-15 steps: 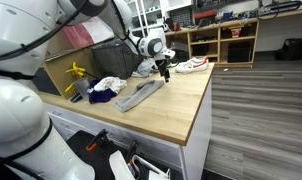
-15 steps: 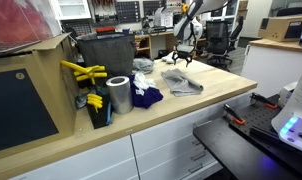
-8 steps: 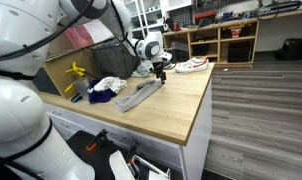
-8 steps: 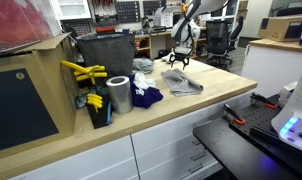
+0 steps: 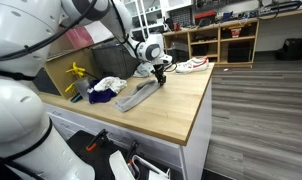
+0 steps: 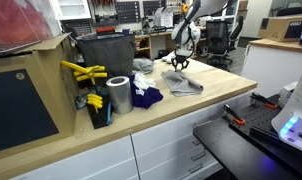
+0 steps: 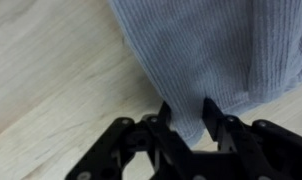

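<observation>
A grey ribbed cloth [image 5: 139,95] [image 6: 181,82] lies spread on the light wooden worktop [image 5: 176,110]. My gripper [image 5: 161,72] [image 6: 178,62] is down at the far end of that cloth. In the wrist view the cloth [image 7: 201,50] fills the upper right, and its lower corner runs down between my black fingers [image 7: 165,115]. The gripper [image 7: 186,108] has narrowed around this corner, but a gap filled with cloth still shows between the fingertips. Whether the pads press the fabric is not visible.
A blue cloth [image 6: 143,95] and a white one [image 5: 109,84] lie bunched beside the grey cloth. A metal can [image 6: 118,95], yellow clamps [image 6: 81,72] and a dark bin [image 6: 103,55] stand behind. A white shoe [image 5: 194,65] lies at the worktop's far end.
The gripper has come down onto the end of the grey cloth and its jaws have drawn in from wide open to a narrow gap.
</observation>
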You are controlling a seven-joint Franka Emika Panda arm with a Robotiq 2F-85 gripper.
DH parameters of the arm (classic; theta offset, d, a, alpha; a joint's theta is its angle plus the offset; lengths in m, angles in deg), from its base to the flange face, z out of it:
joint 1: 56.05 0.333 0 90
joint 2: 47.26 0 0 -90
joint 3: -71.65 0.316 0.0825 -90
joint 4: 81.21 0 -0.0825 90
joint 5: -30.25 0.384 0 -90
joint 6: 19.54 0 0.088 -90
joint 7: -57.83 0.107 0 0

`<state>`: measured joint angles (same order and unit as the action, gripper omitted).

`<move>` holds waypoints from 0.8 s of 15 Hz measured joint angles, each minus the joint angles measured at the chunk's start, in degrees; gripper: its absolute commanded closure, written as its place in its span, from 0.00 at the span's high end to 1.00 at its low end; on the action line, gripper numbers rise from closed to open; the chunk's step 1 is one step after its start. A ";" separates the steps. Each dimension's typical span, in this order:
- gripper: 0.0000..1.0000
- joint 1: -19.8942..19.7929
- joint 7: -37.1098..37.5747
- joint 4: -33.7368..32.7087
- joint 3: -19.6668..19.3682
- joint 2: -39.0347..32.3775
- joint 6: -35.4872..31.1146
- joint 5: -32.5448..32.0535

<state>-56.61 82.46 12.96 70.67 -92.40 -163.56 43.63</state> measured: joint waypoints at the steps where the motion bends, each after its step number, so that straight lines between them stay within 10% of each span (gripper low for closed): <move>1: 0.01 0.00 -0.58 0.01 0.00 0.10 0.00 0.00; 12: 0.01 0.05 -2.11 3.50 -4.29 6.24 -1.40 -2.90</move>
<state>-56.56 80.35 16.46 66.38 -86.16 -164.96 40.72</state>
